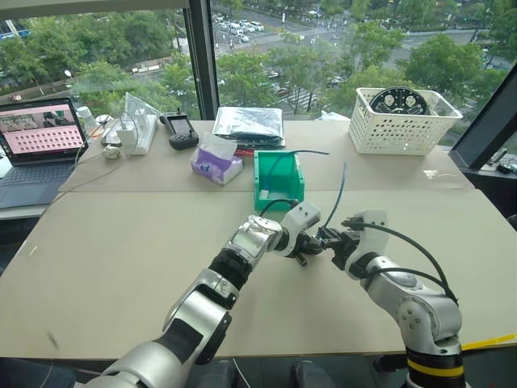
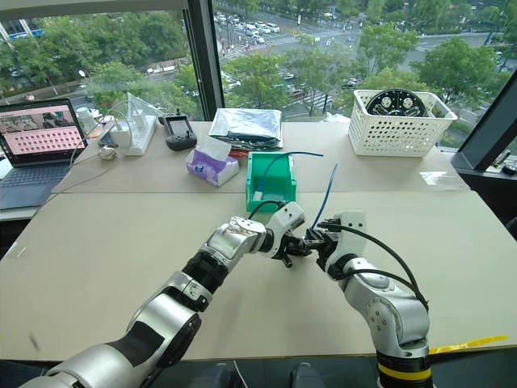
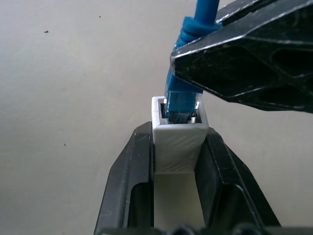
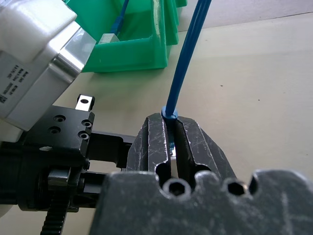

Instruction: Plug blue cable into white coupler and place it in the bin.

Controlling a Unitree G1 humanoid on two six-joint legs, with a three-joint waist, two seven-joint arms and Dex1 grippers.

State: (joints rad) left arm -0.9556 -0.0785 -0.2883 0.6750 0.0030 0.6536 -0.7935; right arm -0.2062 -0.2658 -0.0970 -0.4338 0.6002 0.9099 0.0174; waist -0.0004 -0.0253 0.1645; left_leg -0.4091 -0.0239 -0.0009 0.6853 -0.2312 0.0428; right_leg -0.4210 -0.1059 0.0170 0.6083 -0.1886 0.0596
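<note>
Over the table's middle, the left gripper (image 3: pixel 178 152) clamps the white coupler (image 3: pixel 179 131) between its 2 fingers while the right gripper (image 4: pixel 175 142), pinched tight on the blue cable (image 4: pixel 185 58), has the plug part-way into the socket. Next, seemingly, a straight final push, then the green bin (image 1: pixel 279 179) just beyond; no writing is legible.

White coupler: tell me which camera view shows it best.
The left wrist view: the white coupler sits clamped between the left hand fingers, its socket facing the camera with the blue cable plug in its mouth. In the eye views it is hidden between the two hands. In the right wrist view I can't make it out.
</note>
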